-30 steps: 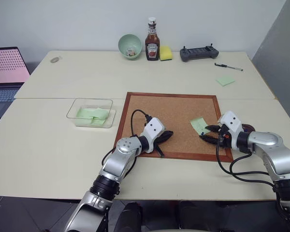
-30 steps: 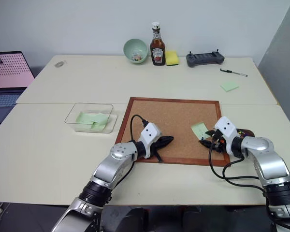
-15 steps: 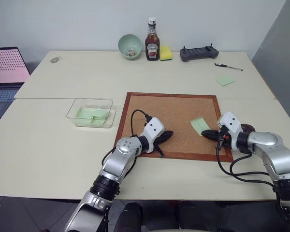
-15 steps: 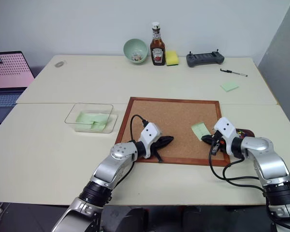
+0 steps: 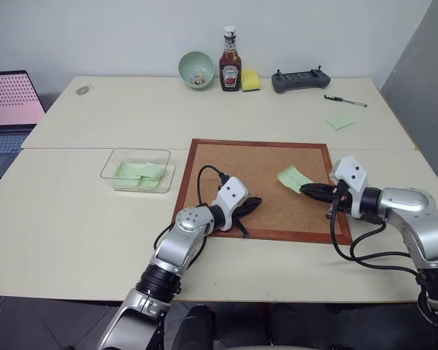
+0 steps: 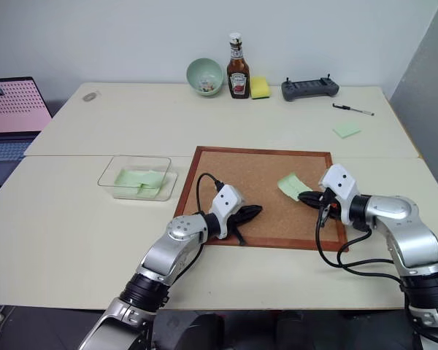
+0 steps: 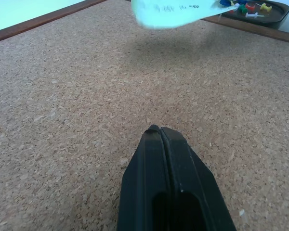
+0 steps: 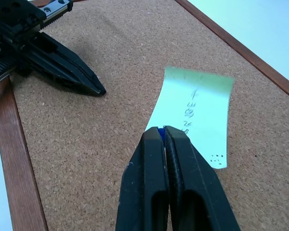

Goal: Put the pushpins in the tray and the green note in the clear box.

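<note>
Cork board [image 5: 257, 182]: rough, speckled matt cork within a smooth red-brown wooden frame. Green note [image 8: 196, 114]: thin matt paper, slightly curled. Clear box [image 5: 137, 170]: glossy transparent plastic. Right gripper [image 8: 164, 132] fingers: smooth black plastic.

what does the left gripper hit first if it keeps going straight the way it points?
Likely the cork board surface just ahead of the shut left gripper, which slants down toward it; beyond hangs the green note, though depth is unclear.

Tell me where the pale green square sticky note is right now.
The pale green square sticky note is pinched in the shut right gripper, held over the right part of the cork board, its shadow showing below it in the left wrist view.
</note>
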